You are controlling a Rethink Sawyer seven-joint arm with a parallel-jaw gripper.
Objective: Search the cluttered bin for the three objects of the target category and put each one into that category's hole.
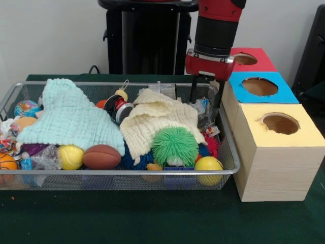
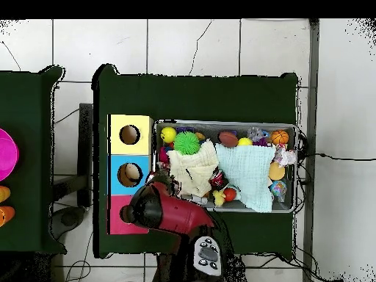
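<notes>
The wire mesh bin (image 1: 231,168) fills the table's left and middle, packed with toys and cloths. My gripper (image 1: 206,100) hangs over the bin's right end, beside the blue box; its two black fingers (image 1: 194,92) are spread apart with nothing between them. Crumpled clear plastic (image 1: 204,109) lies just below it. Three boxes with round holes stand right of the bin: red-topped (image 1: 256,64), blue-topped (image 1: 282,94), yellow-topped (image 1: 304,134). In the overhead view the red arm (image 2: 165,209) covers the gripper, over the bin's left end.
In the bin lie a mint cloth (image 1: 71,117), a cream cloth (image 1: 157,119), a green spiky ball (image 1: 175,145), yellow balls (image 1: 208,163) (image 1: 70,156), a brown football (image 1: 101,156) and a small basketball (image 1: 6,162). The robot's black pedestal (image 1: 147,40) stands behind.
</notes>
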